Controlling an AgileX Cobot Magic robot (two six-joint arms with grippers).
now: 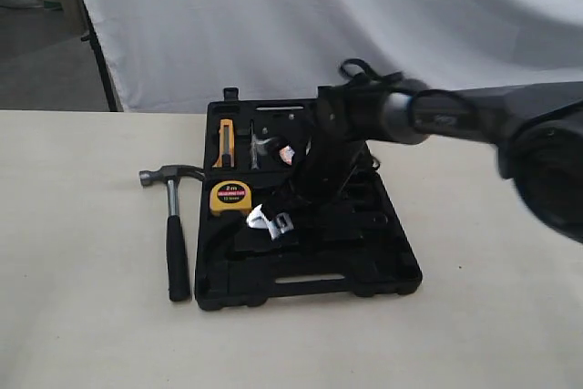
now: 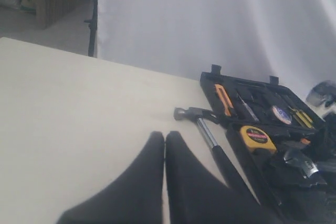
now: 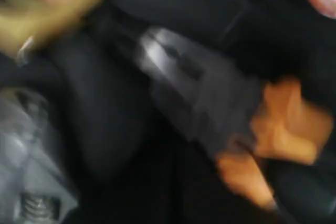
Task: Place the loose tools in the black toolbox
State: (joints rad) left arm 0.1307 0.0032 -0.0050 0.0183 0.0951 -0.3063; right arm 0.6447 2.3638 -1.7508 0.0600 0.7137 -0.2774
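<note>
Find the hammer flat on the table, left of centre in the exterior view, head toward the top, handle running down just beside the toolbox. Expect weight, most of it in the steel head; stiff, nothing fragile. Grip the rubber handle close under the head, where balance and friction look best. Avoid the bare polished neck, likely slippery.

Look for the wrench at centre frame, already inside the lower half of the toolbox, silver head tilted and apparently not seated in a recess, handle hidden under the right arm. Treat as heavy for its size, rigid, smooth at the head. Better taken by the black handle.

Spot the tape roll in the upper half of the case, right of centre in the left wrist view. Probably light and slightly yielding, easy to pinch across the rim.

Also in the case: tape measure just left of the wrench, pliers blurred in the right wrist view, an orange tool at upper left.

Left gripper: clenched on nothing, tip to tip, above the table. Right gripper: down in the case at centre frame, black on black; clenched, perhaps on something thin.
</note>
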